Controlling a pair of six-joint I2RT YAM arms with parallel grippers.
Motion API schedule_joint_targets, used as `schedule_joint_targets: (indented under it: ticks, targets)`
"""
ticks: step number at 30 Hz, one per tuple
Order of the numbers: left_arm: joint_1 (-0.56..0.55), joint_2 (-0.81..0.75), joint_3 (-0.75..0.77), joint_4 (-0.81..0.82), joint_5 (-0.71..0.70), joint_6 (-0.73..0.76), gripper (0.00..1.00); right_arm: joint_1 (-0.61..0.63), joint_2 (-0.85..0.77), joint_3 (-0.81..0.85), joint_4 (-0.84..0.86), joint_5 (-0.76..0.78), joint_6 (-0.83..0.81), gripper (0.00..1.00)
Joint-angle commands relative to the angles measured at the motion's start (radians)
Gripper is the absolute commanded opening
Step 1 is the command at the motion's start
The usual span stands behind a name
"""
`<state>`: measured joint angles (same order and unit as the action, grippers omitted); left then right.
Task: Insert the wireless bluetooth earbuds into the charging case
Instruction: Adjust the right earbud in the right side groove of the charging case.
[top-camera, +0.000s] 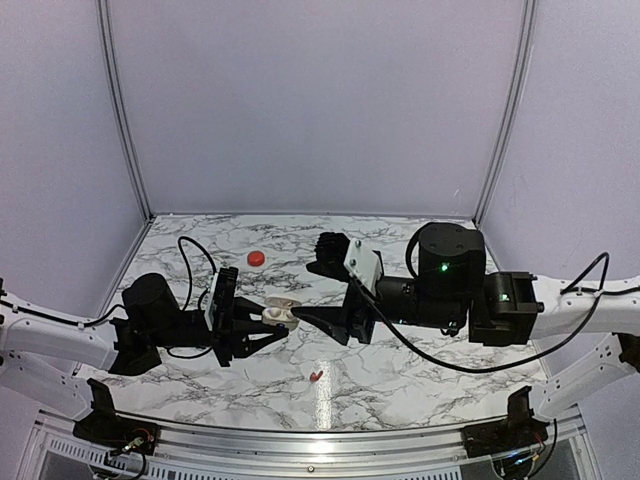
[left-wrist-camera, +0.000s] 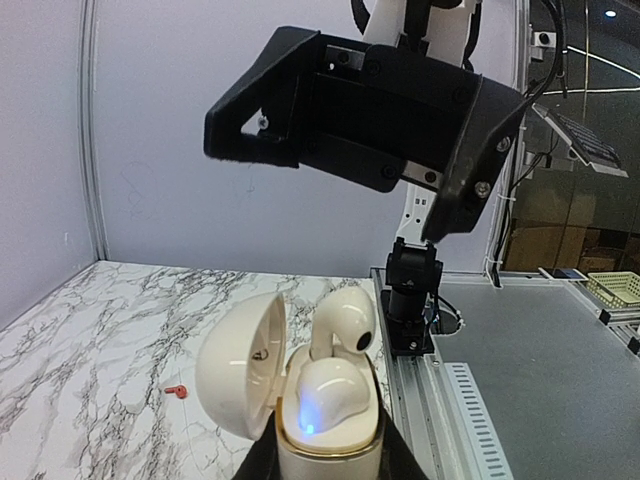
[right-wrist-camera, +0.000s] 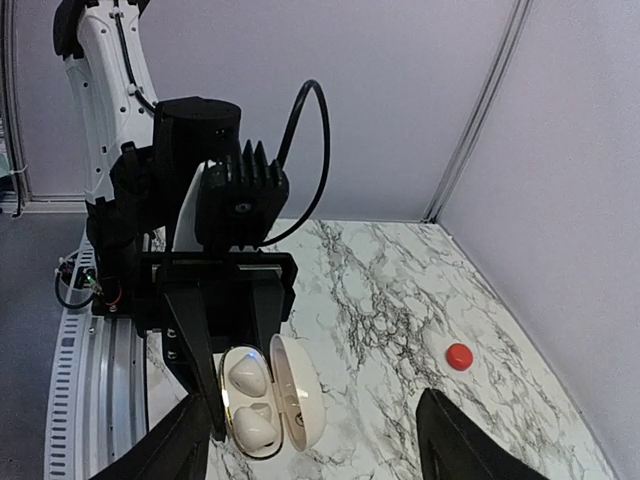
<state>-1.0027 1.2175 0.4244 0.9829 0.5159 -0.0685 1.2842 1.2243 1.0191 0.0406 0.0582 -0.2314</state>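
Observation:
The charging case (left-wrist-camera: 330, 450) is cream-white with a gold rim, not red, and its hinged lid (left-wrist-camera: 238, 365) stands open. My left gripper (left-wrist-camera: 330, 472) is shut on the case and holds it above the table. One white earbud (left-wrist-camera: 330, 395) sits in its socket with a blue light on. The other earbud (left-wrist-camera: 343, 320) stands up, only its stem in the case. The case also shows in the top view (top-camera: 283, 311) and the right wrist view (right-wrist-camera: 262, 402). My right gripper (top-camera: 326, 287) is open and empty, just right of the case and apart from it.
A small red round puck (top-camera: 256, 258) lies on the marble table (top-camera: 420, 385) behind the case; it also shows in the right wrist view (right-wrist-camera: 459, 356). A tiny red piece (top-camera: 317, 376) lies on the table near the front edge. Purple walls enclose the table.

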Motion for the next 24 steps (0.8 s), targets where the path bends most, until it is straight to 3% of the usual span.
schedule_joint_targets:
  ticks: [1,24]
  targets:
    - [-0.007,-0.012,0.004,0.027,0.009,0.027,0.0,-0.006,0.026,0.039,-0.031,-0.021,0.046,0.71]
    - [-0.014,-0.018,0.01,0.008,-0.001,0.043,0.0,-0.052,0.086,0.047,-0.038,0.039,0.087,0.69]
